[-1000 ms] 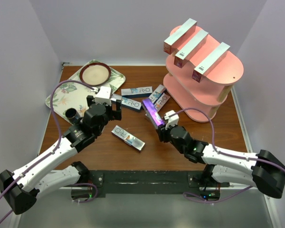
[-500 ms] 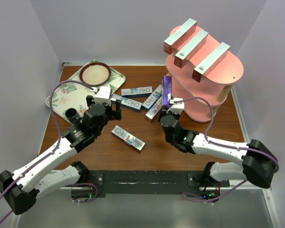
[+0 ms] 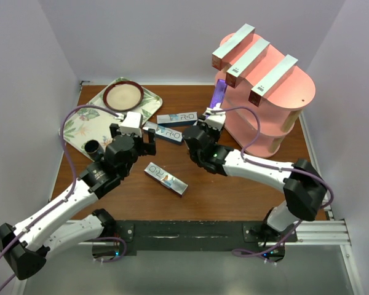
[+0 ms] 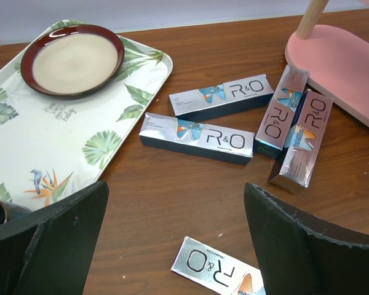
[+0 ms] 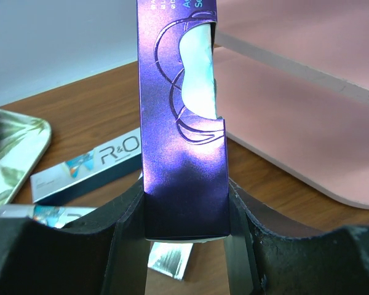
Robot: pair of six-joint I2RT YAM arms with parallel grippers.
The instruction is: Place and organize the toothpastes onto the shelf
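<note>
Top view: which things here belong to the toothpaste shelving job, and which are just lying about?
Job: pink shelf; three boxes on its top tier; purple box held in the right gripper; loose boxes lying flat near it.
Lying about: leaf tray; plate; dark cup.

Reading "R&O" in dark letters on five silver boxes in the left wrist view:
- far box (image 4: pixel 221 96) and middle box (image 4: pixel 197 138): lettering running left to right.
- left angled box (image 4: pixel 281 110) and right angled box (image 4: pixel 302 136): lettering running down the length.
- near box (image 4: pixel 214 273): lettering upside down.

Seeing fine print beside the logos, too small to make out.

Catching "R&O" also on a silver box (image 5: pixel 89 163) in the right wrist view.

Finding white characters atop the purple box (image 5: pixel 183 117), cut off by the frame edge, unreadable.

Making out "R&O" from above on the far box (image 3: pixel 177 117).
</note>
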